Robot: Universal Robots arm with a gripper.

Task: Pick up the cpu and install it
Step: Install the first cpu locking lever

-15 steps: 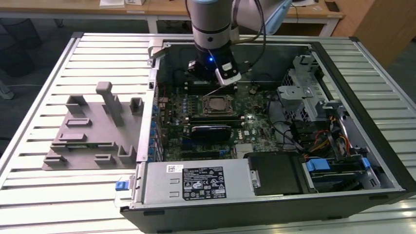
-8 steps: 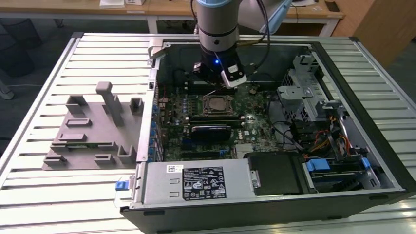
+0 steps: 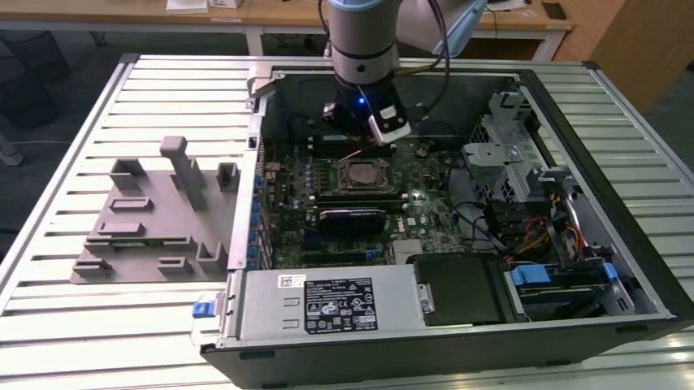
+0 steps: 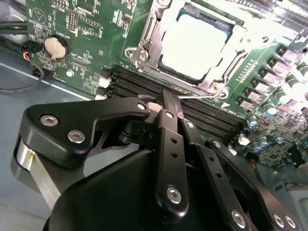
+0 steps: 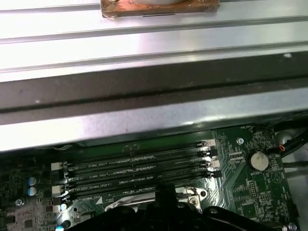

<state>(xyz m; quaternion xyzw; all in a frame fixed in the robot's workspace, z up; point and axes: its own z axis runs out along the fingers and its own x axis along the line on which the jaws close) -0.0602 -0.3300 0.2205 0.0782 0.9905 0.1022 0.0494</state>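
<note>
The cpu (image 4: pixel 198 45) sits in the motherboard socket (image 4: pixel 192 48), its silver-grey top facing up inside the metal frame, just beyond my fingertips and below them. In the exterior view the socket (image 3: pixel 359 175) lies just ahead of my claw (image 3: pixel 369 145), toward the power supply (image 3: pixel 325 302) end of the case. So the chip appears already seated; I am holding nothing.

I judge the chip light, stiff and thin, with a slick metal lid and a delicate underside. The only sensible hold is across 2 opposite edges of the lid, flat and gentle, never pressing down on the socket pins.

My claw (image 4: pixel 166 103) is drawn narrow, the 2 black fingers (image 4: pixel 169 144) meeting at their tips with nothing between them. They hover over the memory slots (image 4: pixel 159 94), which run between me and the socket. In the first wrist view those 4 slots (image 5: pixel 137 171) lie just past my tip, with a coin battery (image 5: pixel 258 160) off to one side on the green board.

Further out, the computer case (image 3: pixel 591 89) lies open on the slatted counter (image 3: pixel 174 89). A grey fixture block (image 3: pixel 152 215) stands on the counter well apart from me, at the exterior view's left, beyond the case wall.
</note>
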